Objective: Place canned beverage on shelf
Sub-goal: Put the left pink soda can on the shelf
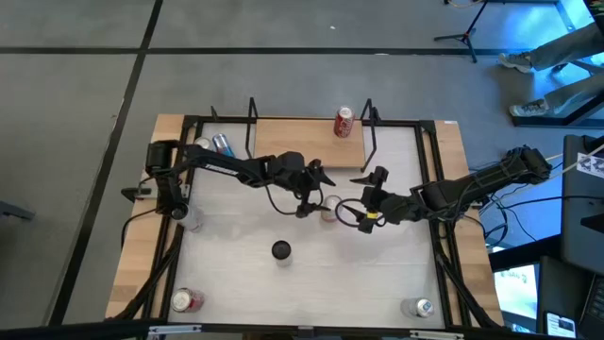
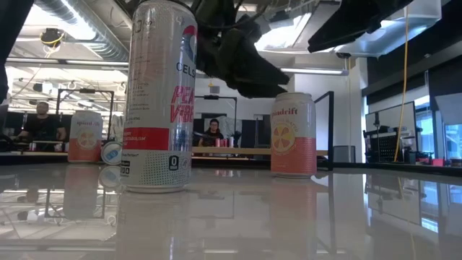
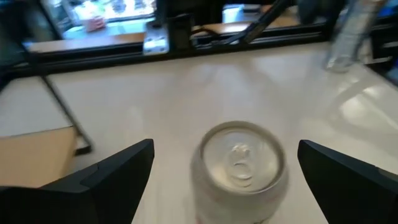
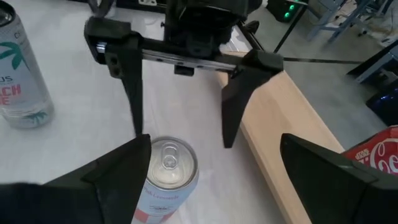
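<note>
High view shows you the left gripper and the right gripper facing each other near the table's middle, with a pale pink-labelled can standing upright on the white tabletop between them. Your left wrist view has that can between the left claw's wide-spread fingers, untouched, and the right claw's jaws also stand wide and hold nothing. Beyond the right claw, the wooden shelf carries a red can at one end.

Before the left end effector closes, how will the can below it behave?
The can looks sealed, so it is probably full and fairly heavy. Its smooth round wall may slip in a light grip. On the glossy table, a side push could tip it.
</note>
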Controlling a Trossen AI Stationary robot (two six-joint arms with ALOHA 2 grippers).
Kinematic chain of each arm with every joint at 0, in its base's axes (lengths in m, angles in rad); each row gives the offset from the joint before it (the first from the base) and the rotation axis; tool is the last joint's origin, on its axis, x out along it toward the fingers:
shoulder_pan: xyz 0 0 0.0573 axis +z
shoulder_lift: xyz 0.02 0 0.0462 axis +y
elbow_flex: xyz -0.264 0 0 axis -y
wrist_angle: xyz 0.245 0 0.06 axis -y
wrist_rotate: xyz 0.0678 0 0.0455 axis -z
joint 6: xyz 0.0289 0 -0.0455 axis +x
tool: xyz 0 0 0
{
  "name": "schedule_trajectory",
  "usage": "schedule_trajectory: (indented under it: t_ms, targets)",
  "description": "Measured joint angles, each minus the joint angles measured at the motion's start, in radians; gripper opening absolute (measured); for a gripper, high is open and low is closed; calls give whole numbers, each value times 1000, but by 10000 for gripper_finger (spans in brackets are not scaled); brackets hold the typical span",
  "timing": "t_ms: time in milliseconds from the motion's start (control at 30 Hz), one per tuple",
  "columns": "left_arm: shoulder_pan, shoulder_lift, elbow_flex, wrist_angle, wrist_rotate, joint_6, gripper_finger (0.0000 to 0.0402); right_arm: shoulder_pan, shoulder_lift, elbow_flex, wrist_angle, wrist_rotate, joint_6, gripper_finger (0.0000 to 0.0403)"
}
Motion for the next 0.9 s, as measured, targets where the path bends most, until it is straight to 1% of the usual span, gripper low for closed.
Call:
schedule_trajectory:
  t_ms: [100, 167, 267, 333, 433, 500, 633, 700, 800, 900]
  targets:
    - [-5, 19, 0, 19, 33, -3, 386, 0, 0, 0, 1, 0, 0, 353]
    - [-5, 36, 0, 21, 15, -2, 386, 0, 0, 0, 2, 0, -1, 353]
    - [-2, 73, 0, 68, -2, -5, 386, 0, 0, 0, 5, 0, -1, 353]
    - [-3, 95, 1, 98, 8, -11, 386, 0, 0, 0, 5, 0, -1, 353]
    - [-6, 125, 1, 98, 53, -23, 386, 0, 0, 0, 5, 0, -1, 353]
    - [-11, 142, 1, 106, 65, -14, 386, 0, 0, 0, 4, 0, -1, 353]
    - [-24, 174, 1, 198, 57, -4, 386, 0, 0, 0, 5, 0, -2, 353]
    - [-30, 183, 1, 215, 53, -3, 383, 0, 0, 0, 5, 0, -2, 353]
    - [-39, 185, 1, 217, 8, -3, 360, 0, 0, 0, 5, 0, -2, 353]
    - [-39, 185, 1, 219, -7, -16, 317, 0, 5, 0, 7, 1, -3, 353]
